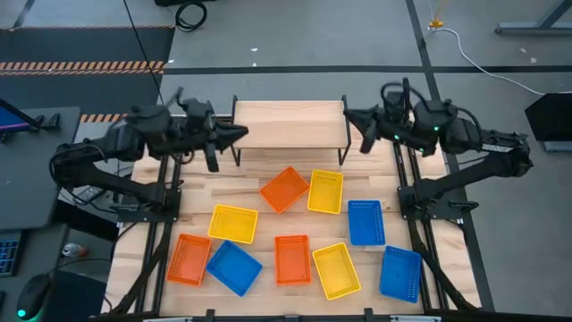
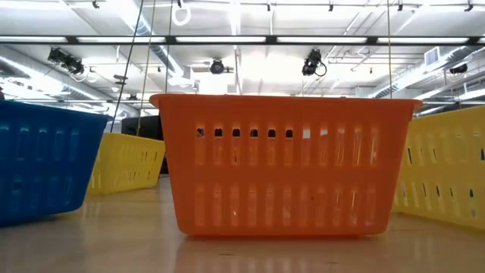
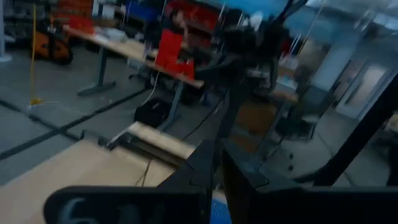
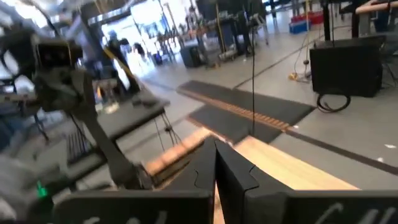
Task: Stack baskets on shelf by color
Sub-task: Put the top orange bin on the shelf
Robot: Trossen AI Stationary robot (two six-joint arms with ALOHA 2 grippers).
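Several baskets, orange, yellow and blue, lie singly on the wooden tabletop [image 1: 152, 234], each on its bottom: among them an orange one [image 1: 284, 190], a yellow one [image 1: 325, 192] and a blue one [image 1: 365, 222]. The low view shows an orange basket [image 2: 284, 163] up close. The shelf [image 1: 289, 123] stands at the table's far edge with a bare top. My left gripper [image 1: 239, 136] hovers by the shelf's left end, shut, pointing level toward the right. My right gripper [image 1: 351, 114] hovers by the shelf's right end, shut, pointing left. Both are high above the table with nothing in them [image 3: 217, 168] [image 4: 216, 162].
The baskets fill the table's middle and near half; a strip of bare wood lies between them and the shelf. Black arm frames [image 1: 161, 215] [image 1: 420, 215] run along both table sides. Beyond the far edge is grey floor with a striped mat [image 1: 85, 64].
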